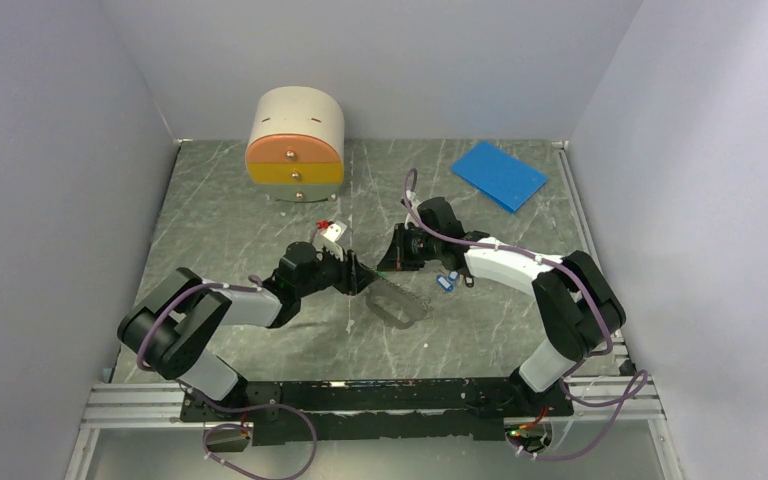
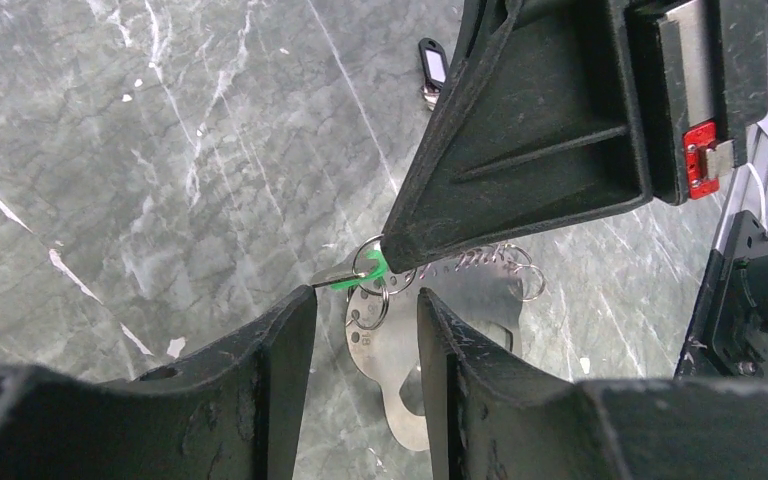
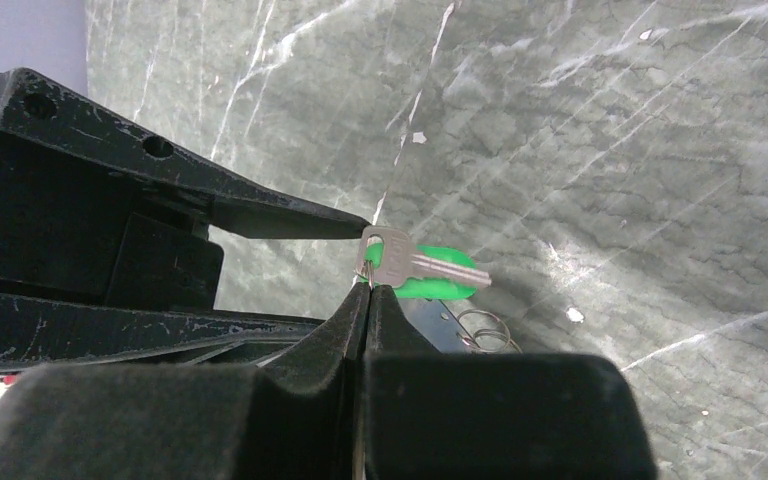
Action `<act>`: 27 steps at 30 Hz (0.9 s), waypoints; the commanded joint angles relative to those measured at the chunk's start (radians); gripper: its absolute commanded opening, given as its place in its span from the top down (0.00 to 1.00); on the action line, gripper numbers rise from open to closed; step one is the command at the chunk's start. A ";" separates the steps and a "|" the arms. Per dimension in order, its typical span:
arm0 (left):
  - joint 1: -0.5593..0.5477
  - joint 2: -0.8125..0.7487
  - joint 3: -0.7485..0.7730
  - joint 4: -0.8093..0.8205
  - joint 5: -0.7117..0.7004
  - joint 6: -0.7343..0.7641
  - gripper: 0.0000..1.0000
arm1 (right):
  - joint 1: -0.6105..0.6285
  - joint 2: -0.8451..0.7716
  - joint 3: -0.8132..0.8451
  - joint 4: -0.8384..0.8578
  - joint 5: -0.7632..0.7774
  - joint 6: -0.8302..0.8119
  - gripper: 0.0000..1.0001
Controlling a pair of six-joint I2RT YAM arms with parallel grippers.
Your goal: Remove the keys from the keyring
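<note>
The key [image 3: 392, 256] is silvery with a bright green tag [image 3: 442, 274]. It hangs on a small split ring of the keyring [image 2: 412, 372], a flat grey metal piece with holes and several wire rings. My right gripper [image 3: 368, 290] is shut on that small ring at its fingertips. In the left wrist view the green tag [image 2: 366, 271] sits just under the right gripper's fingertips [image 2: 392, 246]. My left gripper [image 2: 365, 318] is open, its jaws on either side just below the key, with the keyring showing through the gap. From above, both grippers [image 1: 352, 272] [image 1: 387, 262] meet over the keyring [image 1: 400, 300].
Small blue tags [image 1: 447, 282] lie beside the right arm, and a black tag [image 2: 432, 64] lies on the table. A round drawer box [image 1: 295, 145] stands at the back left. A blue sheet [image 1: 498, 173] lies at the back right. Walls close in on both sides.
</note>
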 commanded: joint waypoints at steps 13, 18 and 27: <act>0.010 0.053 0.055 0.076 0.110 -0.019 0.62 | 0.012 0.001 0.044 0.017 -0.012 0.006 1.00; 0.010 0.039 0.053 0.065 0.111 -0.011 0.80 | 0.014 -0.005 0.041 0.015 -0.007 0.003 1.00; 0.010 -0.022 0.015 0.080 0.154 0.026 0.97 | 0.008 -0.018 0.044 -0.018 0.020 -0.007 1.00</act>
